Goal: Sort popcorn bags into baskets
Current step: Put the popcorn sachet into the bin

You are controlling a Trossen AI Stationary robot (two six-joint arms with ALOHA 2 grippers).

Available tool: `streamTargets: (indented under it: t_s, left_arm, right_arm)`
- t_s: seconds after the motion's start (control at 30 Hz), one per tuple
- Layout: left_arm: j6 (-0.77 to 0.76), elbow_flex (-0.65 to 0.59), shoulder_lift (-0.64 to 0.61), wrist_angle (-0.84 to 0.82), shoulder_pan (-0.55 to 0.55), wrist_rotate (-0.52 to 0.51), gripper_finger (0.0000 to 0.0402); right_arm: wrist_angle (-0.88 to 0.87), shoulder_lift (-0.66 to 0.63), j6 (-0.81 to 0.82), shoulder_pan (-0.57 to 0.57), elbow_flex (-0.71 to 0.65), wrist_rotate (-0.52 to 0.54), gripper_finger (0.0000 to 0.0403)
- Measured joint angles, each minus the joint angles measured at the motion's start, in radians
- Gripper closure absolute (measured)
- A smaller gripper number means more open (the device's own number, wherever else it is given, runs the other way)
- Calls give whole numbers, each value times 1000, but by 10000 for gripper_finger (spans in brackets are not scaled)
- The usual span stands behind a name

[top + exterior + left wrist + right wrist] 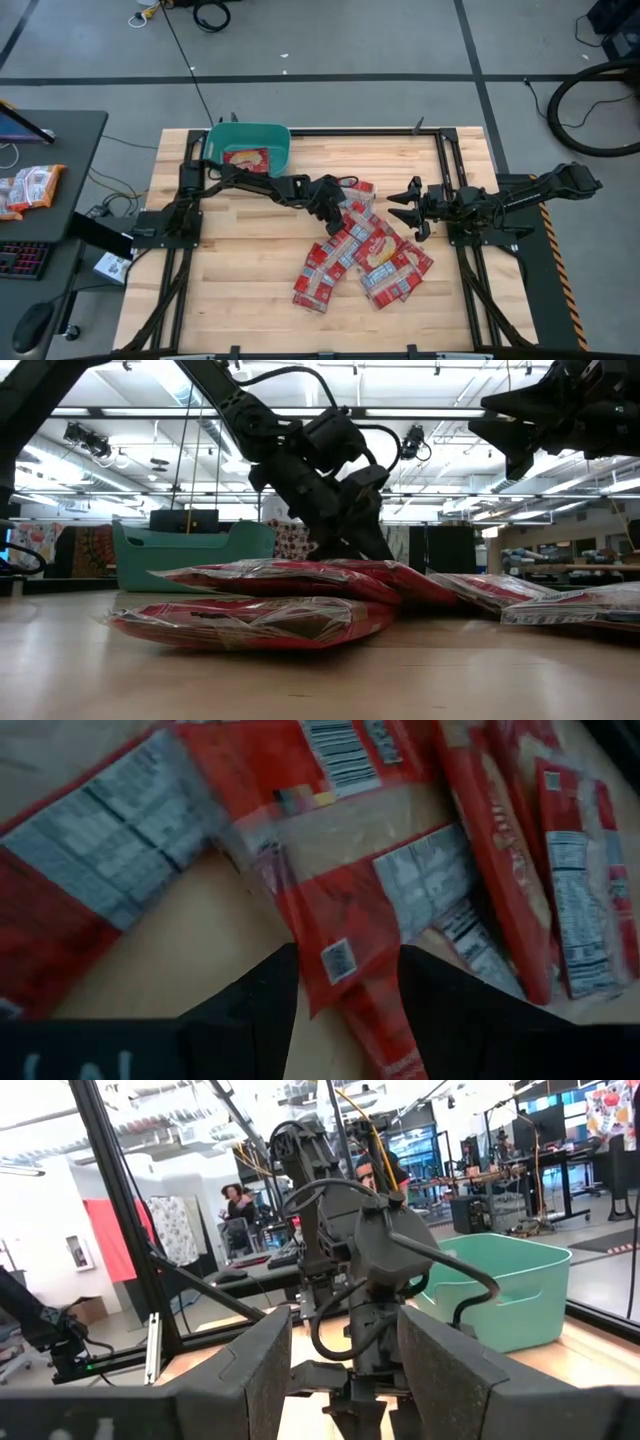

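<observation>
A pale wooden table (230, 290) with a black frame round its edges carries everything. Up at about eleven o'clock on it sits a teal basket (275, 140), while a loose heap of red popcorn bags (365, 255) sprawls just right of centre, overlapping one another and spreading down toward five o'clock on the boards.

Grey floor (400, 40) with dark seams, a black desk (60, 150) at one side, possibly strip lights (130, 410) overhead.
</observation>
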Motion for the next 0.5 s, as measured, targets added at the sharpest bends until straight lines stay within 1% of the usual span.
streamTargets:
  t_s: [0.1, 0.23, 0.4, 0.5]
  left_arm:
    - [1, 0, 0, -16, 2, -11, 225]
    - [47, -1, 1, -65, 2, -88, 225]
    - [55, -1, 1, -7, -5, -50, 225]
    - [47, -1, 1, 5, -11, -45, 225]
  right_arm:
    - [0, 0, 0, 0, 0, 0, 214]
    - [0, 0, 0, 0, 0, 0, 214]
    - [0, 0, 0, 0, 0, 0, 214]
    - [0, 0, 0, 0, 0, 0, 214]
